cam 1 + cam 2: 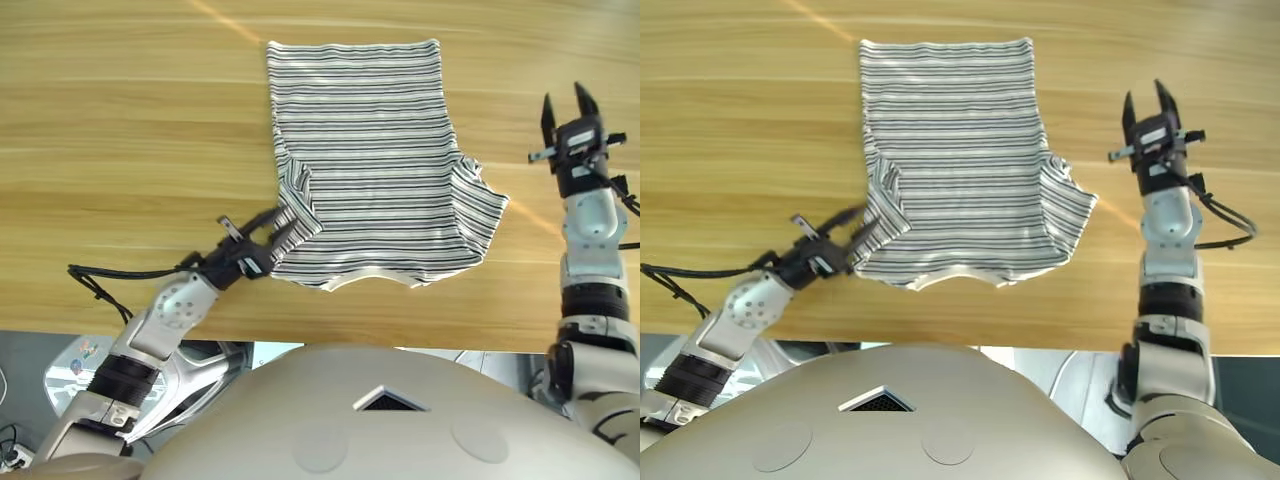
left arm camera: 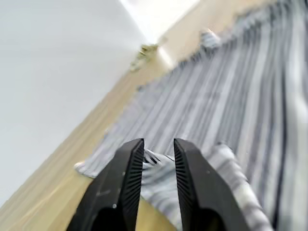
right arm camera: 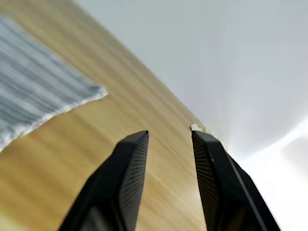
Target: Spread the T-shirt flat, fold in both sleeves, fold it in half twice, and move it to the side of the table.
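The black-and-white striped T-shirt (image 1: 370,160) lies on the wooden table (image 1: 120,130), hem at the far side and collar toward me. Its left sleeve (image 1: 300,205) is folded in over the body in a rumpled flap. The right sleeve (image 1: 482,212) still sticks out sideways, partly creased. My left gripper (image 1: 272,228) sits low at the shirt's near left corner, open by a narrow gap, its tips at the folded sleeve's edge (image 2: 156,159). My right gripper (image 1: 567,105) is open and raised over bare wood to the right of the shirt, holding nothing (image 3: 169,134).
Bare table spreads wide to the left of the shirt and in a narrower strip to its right. The table's near edge (image 1: 400,345) runs just below the collar. A black cable (image 1: 95,282) loops off my left arm at that edge.
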You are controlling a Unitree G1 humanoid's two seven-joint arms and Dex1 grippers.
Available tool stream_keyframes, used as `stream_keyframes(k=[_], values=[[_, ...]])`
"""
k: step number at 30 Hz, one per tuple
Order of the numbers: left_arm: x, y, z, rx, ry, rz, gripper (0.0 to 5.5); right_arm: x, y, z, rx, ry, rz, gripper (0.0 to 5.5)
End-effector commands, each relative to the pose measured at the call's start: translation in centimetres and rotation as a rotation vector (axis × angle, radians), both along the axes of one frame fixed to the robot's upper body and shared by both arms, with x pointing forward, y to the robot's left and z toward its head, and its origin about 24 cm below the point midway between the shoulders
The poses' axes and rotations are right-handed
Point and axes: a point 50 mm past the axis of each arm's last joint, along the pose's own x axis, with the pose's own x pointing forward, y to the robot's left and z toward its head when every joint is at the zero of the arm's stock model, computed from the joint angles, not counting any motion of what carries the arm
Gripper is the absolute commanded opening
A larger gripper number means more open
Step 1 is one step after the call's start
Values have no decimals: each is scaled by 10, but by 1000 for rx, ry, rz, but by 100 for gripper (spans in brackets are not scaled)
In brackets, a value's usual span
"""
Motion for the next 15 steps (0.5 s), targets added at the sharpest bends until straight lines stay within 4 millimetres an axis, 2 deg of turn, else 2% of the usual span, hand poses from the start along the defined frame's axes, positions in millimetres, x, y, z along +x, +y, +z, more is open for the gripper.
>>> stream_keyframes(k=[1,4,7,12,15], values=[[17,6,14,-206,-49,101,114,-54,-19,-23,-363,257,161,166],[24,18,28,-364,-70,181,114,-90,-19,-39,-429,433,268,166],[30,25,32,-411,-81,225,114,-109,-10,-43,-413,510,344,166],[31,31,31,-389,-80,272,114,-103,10,-45,-407,508,430,166],[29,32,29,-383,-73,290,114,-86,10,-50,-421,483,406,166]])
